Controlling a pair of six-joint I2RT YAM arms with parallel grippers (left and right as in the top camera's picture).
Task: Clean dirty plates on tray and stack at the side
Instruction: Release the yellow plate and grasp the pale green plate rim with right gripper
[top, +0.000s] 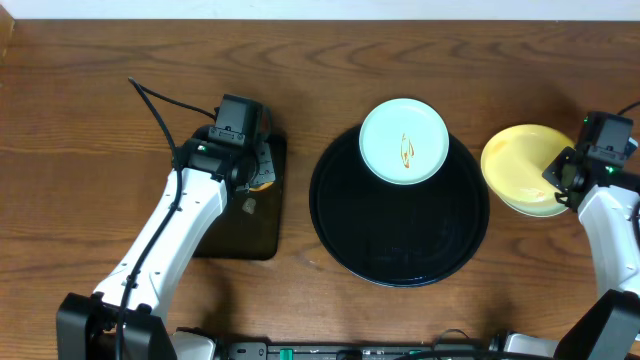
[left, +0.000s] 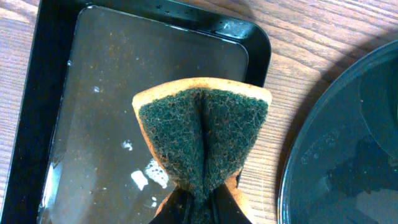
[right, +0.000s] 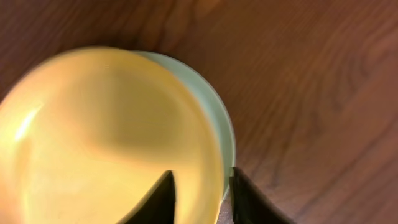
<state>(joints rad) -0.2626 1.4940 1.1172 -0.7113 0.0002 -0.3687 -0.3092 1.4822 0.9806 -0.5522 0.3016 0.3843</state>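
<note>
The round black tray (top: 400, 225) lies in the middle; its rim also shows in the left wrist view (left: 348, 155). A mint-white plate (top: 403, 141) with an orange smear rests on its far edge. My right gripper (top: 568, 176) is slightly open at the rim of the yellow plate (top: 520, 160), which lies tilted on a second mint-white plate (right: 225, 124) right of the tray. In the right wrist view my fingers (right: 202, 193) straddle the yellow plate's (right: 106, 137) rim. My left gripper (top: 250, 182) is shut on a folded green-and-orange sponge (left: 202, 134).
A smaller rectangular black tray (top: 245, 235) sits left of the round tray, under my left gripper; in the left wrist view (left: 62, 124) it holds a wet film and white foam flecks. Bare wooden table surrounds everything.
</note>
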